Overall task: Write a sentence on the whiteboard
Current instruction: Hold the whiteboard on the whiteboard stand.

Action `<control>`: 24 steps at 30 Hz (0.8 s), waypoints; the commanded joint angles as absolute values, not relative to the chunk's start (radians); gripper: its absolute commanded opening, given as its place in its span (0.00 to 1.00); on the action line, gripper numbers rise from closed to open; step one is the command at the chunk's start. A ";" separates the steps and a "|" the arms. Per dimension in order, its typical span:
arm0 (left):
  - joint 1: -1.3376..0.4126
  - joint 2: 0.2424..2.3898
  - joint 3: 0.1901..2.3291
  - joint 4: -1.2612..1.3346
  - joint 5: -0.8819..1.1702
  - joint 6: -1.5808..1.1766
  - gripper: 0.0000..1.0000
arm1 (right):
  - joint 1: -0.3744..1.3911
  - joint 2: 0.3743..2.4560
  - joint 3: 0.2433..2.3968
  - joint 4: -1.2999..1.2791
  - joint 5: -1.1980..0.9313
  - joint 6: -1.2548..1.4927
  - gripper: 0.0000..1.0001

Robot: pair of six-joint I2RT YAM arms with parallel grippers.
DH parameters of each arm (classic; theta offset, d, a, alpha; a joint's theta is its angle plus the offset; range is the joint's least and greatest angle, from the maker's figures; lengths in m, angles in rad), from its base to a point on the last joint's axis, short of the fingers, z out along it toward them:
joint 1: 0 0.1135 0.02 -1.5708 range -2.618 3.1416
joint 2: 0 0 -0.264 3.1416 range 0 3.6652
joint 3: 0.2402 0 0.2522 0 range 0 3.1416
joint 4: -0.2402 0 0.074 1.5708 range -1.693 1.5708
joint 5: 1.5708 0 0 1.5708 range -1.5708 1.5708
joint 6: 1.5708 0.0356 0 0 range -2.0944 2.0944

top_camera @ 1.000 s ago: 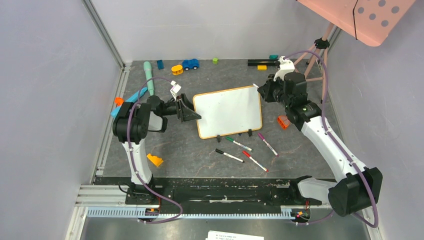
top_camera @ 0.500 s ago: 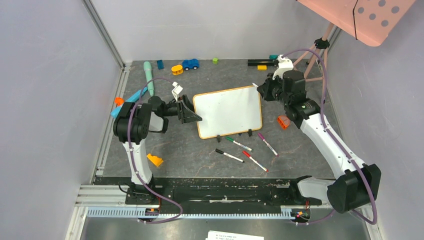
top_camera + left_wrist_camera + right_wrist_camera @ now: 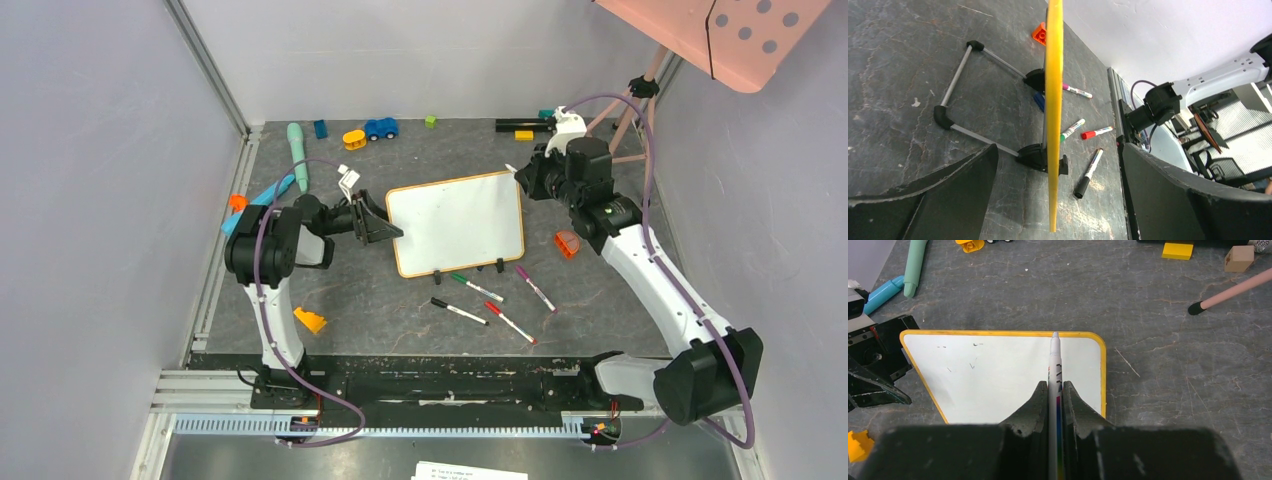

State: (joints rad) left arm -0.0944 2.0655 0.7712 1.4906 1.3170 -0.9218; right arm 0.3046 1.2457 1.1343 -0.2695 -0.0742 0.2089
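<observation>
The whiteboard (image 3: pixel 455 222) stands on two black clip feet mid-table, orange-framed. Its face (image 3: pixel 1003 375) bears only a few faint specks; no sentence shows. My left gripper (image 3: pixel 394 232) is open and straddles the board's left edge, which shows as a yellow strip (image 3: pixel 1053 115) between the wide-apart fingers (image 3: pixel 948 195) without touching them. At the board's upper right corner my right gripper (image 3: pixel 526 180) is shut on a white marker (image 3: pixel 1054 365). The marker's tip points at the board's top edge near that corner.
Green (image 3: pixel 475 288), black (image 3: pixel 458 311), red (image 3: pixel 510 322) and purple (image 3: pixel 535 288) markers lie in front of the board. Orange pieces (image 3: pixel 310 320) (image 3: pixel 567 243) flank it. Toys (image 3: pixel 380 128) and a teal tube (image 3: pixel 297 152) line the back. A pink dotted panel (image 3: pixel 735 35) hangs top right.
My right arm has shifted slightly toward the back with the marker in its grip. The left arm and the board have not moved.
</observation>
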 commanded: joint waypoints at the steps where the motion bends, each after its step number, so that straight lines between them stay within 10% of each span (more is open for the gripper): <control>1: -0.078 2.047 0.752 1.555 1.258 -0.871 1.00 | 0.304 1.264 1.195 -0.242 -0.080 0.204 0.00; 24: -0.110 2.072 0.794 1.459 1.229 -0.764 0.78 | 0.304 1.273 1.211 -0.245 -0.114 0.207 0.00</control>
State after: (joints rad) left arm -0.0944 2.0674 0.7692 1.4425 1.2087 -0.8162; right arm 0.3046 1.2785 1.1767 -0.2707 -0.1001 0.2092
